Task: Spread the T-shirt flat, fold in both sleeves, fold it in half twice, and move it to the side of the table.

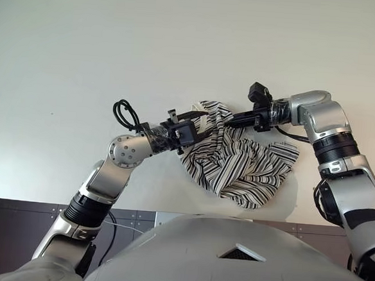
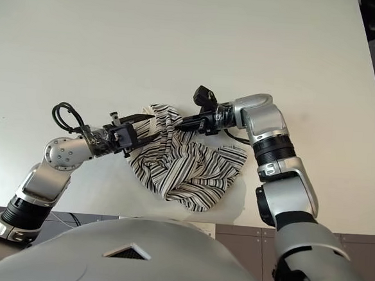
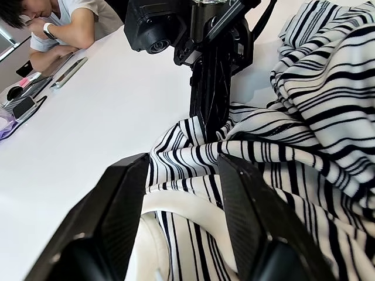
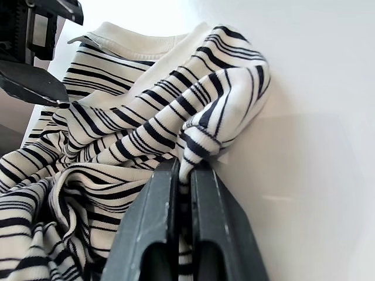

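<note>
My two head eyes look forward and down from above my chest onto the white table [image 1: 84,56]. They sit far enough back to take in both arms and the whole striped T-shirt [image 1: 243,167], and share nearly one scene, offset sideways. My left wrist camera sits just behind my left gripper [image 3: 184,175], very near the cloth, facing right toward my right gripper [image 3: 212,88]. My right wrist camera looks left from equally close; both share the shirt's far bunched part.

We find the T-shirt [image 1: 243,167] heaped on the table [image 1: 117,45] between our grippers: left gripper [image 3: 184,174] straddling its collar, right gripper [image 4: 185,171] opposite, pinching a fold.
</note>
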Motion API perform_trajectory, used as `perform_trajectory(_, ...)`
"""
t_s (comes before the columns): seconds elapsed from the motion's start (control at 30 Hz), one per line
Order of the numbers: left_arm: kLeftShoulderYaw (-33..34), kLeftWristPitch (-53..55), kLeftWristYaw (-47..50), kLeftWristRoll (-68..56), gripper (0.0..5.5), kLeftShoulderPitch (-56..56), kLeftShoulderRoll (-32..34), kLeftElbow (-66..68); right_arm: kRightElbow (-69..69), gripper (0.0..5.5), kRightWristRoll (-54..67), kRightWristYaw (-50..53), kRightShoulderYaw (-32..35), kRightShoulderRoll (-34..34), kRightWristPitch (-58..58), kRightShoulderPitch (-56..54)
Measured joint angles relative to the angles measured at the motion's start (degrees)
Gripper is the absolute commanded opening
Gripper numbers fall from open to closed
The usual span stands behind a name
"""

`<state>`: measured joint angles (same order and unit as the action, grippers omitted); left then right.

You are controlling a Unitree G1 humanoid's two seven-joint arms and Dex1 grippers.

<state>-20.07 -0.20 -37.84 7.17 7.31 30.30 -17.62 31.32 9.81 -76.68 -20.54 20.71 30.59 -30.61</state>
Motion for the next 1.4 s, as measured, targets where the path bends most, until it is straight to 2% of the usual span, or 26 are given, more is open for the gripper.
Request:
perform_trajectory(0.33, 0.63, -0.15, 1.39, 0.18, 2.12, -0.24, -1.23, 0.88, 3.07, 0.13, -0.66, 6.25, 4.02, -0.71, -5.46, -0.65)
perform_trajectory(0.43, 5.55, 0.93, 6.29, -1.58, 2.12, -1.66, -4.16, 2.43, 2.07, 0.13, -1.88, 9.71, 5.89, 0.23, -11.21, -1.06)
perform_trajectory(0.53, 13.19, 4.78, 12.22, -5.81, 2.12, -5.86, -7.98, 3.36, -2.27, 0.13, -3.82, 12.45, 7.36, 3.24, -18.1, -1.32)
perform_trajectory(0.6, 17.9, 7.69, 15.33, -9.32, 2.12, -9.13, -10.4, 3.9, -7.85, 0.13, -3.89, 12.71, 8.57, 4.89, -21.08, -1.13)
perform_trajectory(0.7, 21.36, 9.27, 17.48, -10.97, 2.12, -10.33, -11.02, 6.29, -20.47, 0.13, 0.3, 10.72, 10.95, 6.97, -21.08, -0.6)
perform_trajectory(0.8, 22.75, 9.45, 18.57, -11.08, 2.12, -10.18, -11.07, 7.99, -39.58, 0.13, 10.43, 2.85, 13.46, 14.06, -16.69, 5.3)
perform_trajectory(0.87, 23.38, 9.4, 19.14, -11.06, 2.12, -9.4, -11.08, 8.56, -49.65, 0.13, 13.24, -6.78, 14.88, 24.84, -17.99, 15.81)
perform_trajectory(0.9, 23.73, 9.25, 19.39, -10.99, 2.12, -8.63, -11.08, 8.66, -49.84, 0.13, 11.72, -10.71, 15.74, 30.46, -21.45, 21.14)
perform_trajectory(0.93, 23.97, 8.83, 19.72, -10.7, 2.12, -7.27, -11.0, 8.99, -46.09, 0.13, 8.2, -14.01, 16.94, 36.2, -27.52, 26.67)
perform_trajectory(1.03, 22.41, 6.21, 19.36, -7.52, 2.12, -5.0, -9.46, 9.09, -33.57, 0.13, 0.05, -14.57, 18.04, 41.31, -42.92, 30.92)
perform_trajectory(1.1, 18.68, 3.63, 17.03, -4.48, 2.12, -4.22, -7.58, 9.12, -26.93, 0.13, -6.68, -11.15, 16.82, 41.48, -53.22, 31.04)
perform_trajectory(1.23, 8.06, -0.85, 5.88, -0.53, 2.12, -7.04, -3.59, 13.06, -17.15, 0.13, -23.87, 1.07, 10.42, 40.03, -73.0, 26.35)
perform_trajectory(1.4, 4.36, 3.32, -8.37, -6.41, 2.12, -18.66, -4.18, 21.4, -7.62, 0.13, -38.97, 17.58, 5.7, 40.1, -85.56, 18.84)
